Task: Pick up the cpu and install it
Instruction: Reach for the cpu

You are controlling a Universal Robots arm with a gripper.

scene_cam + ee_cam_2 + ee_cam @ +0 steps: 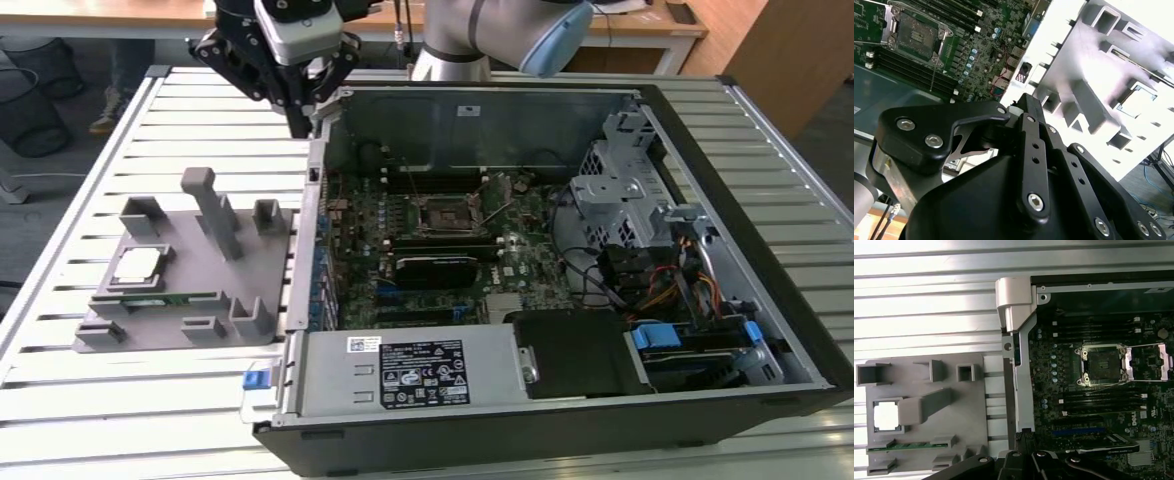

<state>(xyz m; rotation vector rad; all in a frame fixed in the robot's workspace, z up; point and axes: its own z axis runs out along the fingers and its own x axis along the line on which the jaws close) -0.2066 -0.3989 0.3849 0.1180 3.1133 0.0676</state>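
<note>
The cpu [138,265] is a small silver-white square lying in a recess of the grey holder [200,250] on the exterior view's left; it also appears in the first wrist view [887,416] and, washed out, in the second wrist view [1137,101]. The black socket [447,214] sits open on the motherboard inside the case, seen in both wrist views [1102,365] [916,35]. My gripper [304,124] hangs high over the case's rear corner on the holder's side, well away from the cpu. Its fingertips meet with nothing between them [1024,436] [1026,102].
A green memory stick [160,298] lies in the holder below the cpu. The holder has upright posts [203,200]. The open computer case [400,400] holds a power supply, drive cage [621,180] and loose cables [667,290]. All rests on a slatted metal table [120,420].
</note>
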